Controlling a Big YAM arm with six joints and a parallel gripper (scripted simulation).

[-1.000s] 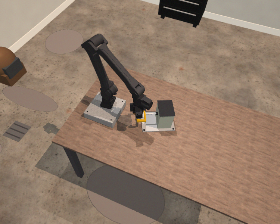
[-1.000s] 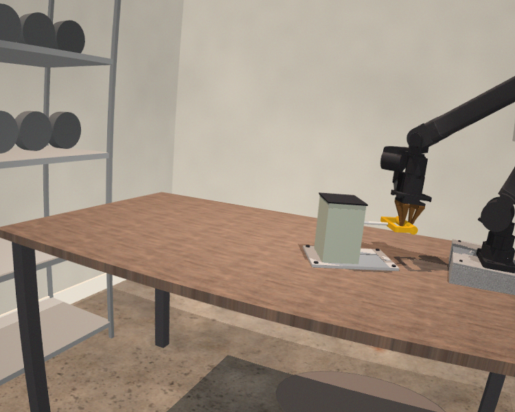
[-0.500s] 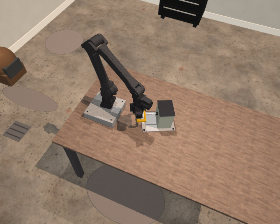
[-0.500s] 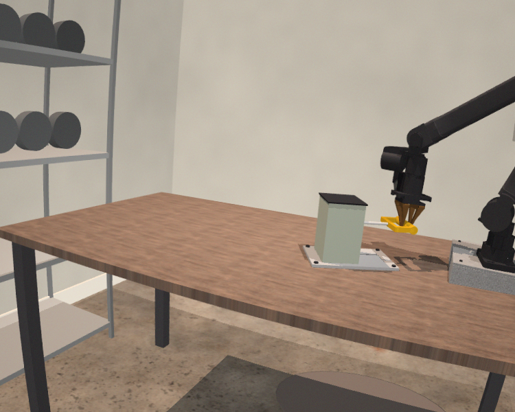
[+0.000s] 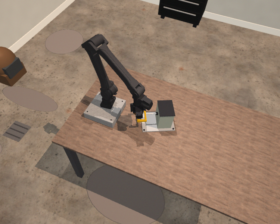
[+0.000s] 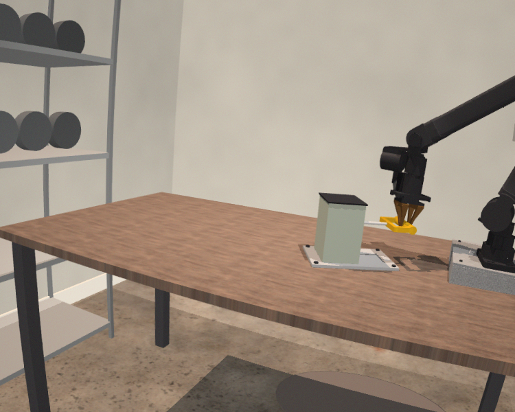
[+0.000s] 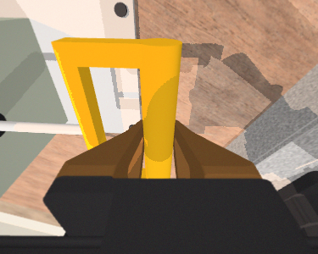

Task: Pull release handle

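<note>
With the handle mid-pull, top view: gripper point(image 5: 140, 115) pinches the yellow release handle point(image 5: 142, 118), which sits off the front of the green housing point(image 5: 164, 117) over the base plate's point(image 5: 148, 127) edge. Judgement: pull straight along the rod point(image 5: 151, 112), no sideways load, wrist kept off the plate. Exterior: fingers point(image 6: 400, 209) come down vertically on the grip bar, handle clear of the table point(image 6: 204, 248). Wrist: grip bar clamped between both pads point(image 7: 131, 146); the bar's long axis runs crosswise to the rod, and the loop's left leg faces the housing.
</note>
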